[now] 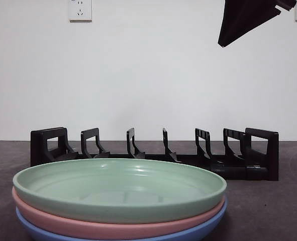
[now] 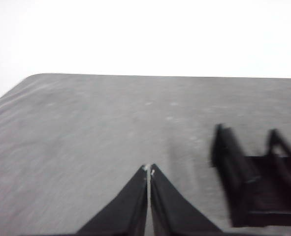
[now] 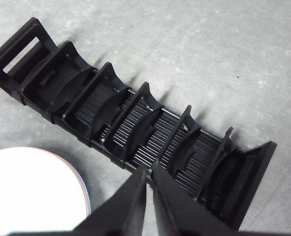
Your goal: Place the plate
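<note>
Here, dark grey matte table [image 1: 269, 211], plain white wall [image 1: 148, 75] behind, wall socket [image 1: 80, 9] high up. Three stacked plates near front edge: green plate [image 1: 119, 188] on pink plate [image 1: 113, 227] on blue plate [image 1: 188, 236]. Black slotted rack [image 1: 153, 153] just behind stack, holding nothing. My right gripper [image 3: 149, 171] hangs above rack, jaws nearly closed, holding nothing. My left gripper [image 2: 148, 170] pressed closed, also holding nothing, over bare table beside rack end

**Three plates, one rack**

Three plates sit stacked: one green [image 1: 119, 187], one pink [image 1: 63, 224], one blue [image 1: 42, 233]. One black rack [image 1: 153, 153] stands behind them. Two wall sockets [image 1: 80, 10] hang above. Two grippers.
</note>
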`<state>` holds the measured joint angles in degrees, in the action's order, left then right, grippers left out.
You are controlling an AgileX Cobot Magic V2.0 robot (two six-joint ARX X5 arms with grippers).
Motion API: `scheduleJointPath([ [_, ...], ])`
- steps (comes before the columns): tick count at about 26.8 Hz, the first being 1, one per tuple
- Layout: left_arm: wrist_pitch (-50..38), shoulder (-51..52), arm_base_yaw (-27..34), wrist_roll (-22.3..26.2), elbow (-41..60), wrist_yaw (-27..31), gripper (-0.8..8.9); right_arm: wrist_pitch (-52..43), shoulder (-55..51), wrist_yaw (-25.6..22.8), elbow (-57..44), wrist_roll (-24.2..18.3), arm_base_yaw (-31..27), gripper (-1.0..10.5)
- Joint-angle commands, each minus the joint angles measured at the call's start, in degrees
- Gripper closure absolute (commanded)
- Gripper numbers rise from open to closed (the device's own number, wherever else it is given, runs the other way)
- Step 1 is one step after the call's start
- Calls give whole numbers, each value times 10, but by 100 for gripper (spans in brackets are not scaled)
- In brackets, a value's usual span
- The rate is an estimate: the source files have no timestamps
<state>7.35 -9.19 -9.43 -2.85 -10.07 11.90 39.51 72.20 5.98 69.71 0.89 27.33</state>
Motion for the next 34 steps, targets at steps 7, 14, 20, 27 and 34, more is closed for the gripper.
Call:
scheduleJointPath([
  [7,-11,92,67,-17,81,-93,806,-5,3,0,8,2,3,925],
  [14,3,90,69,-17,94,-102,806,-5,3,0,8,2,3,925],
  [20,4,90,69,-17,94,-102,806,-5,3,0,8,2,3,925],
  [27,4,90,69,-17,94,-102,806,-10,-3,-22,8,-42,-1,925],
  [34,4,90,69,-17,94,-102,806,-219,-163,-87,-174,-65,-58,925],
])
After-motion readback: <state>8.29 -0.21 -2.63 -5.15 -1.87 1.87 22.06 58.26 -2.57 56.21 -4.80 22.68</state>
